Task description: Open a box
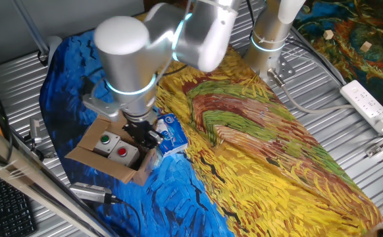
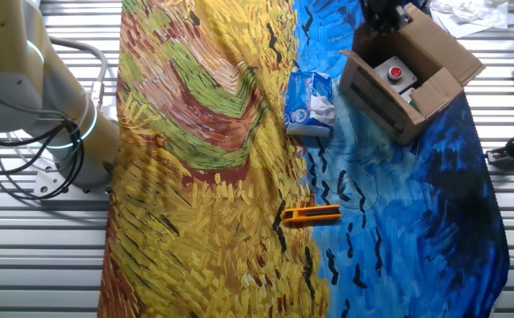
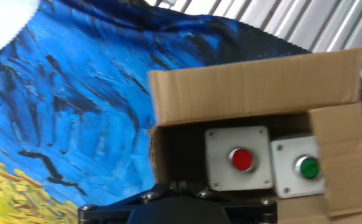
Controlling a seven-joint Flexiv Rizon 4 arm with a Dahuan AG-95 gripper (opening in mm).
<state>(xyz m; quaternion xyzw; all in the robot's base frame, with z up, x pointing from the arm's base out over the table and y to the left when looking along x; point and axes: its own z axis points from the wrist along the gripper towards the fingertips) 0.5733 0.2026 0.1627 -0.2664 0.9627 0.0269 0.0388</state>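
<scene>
Gripper (image 1: 143, 135) low at near rim of the box (image 1: 106, 148); box spreads ahead of the fingers, far flap (image 3: 255, 87) folded outward beyond them; red button (image 3: 242, 160) and green button (image 3: 308, 167) showing inside; finger spacing hidden, cannot tell; blue-and-white packet (image 2: 310, 102) just beside.

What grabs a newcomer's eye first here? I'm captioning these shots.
The painted cloth, swirling yellow and blue, covers the table. On its blue end sits the open box, showing a red button and a green button, with the claw right above it.
</scene>
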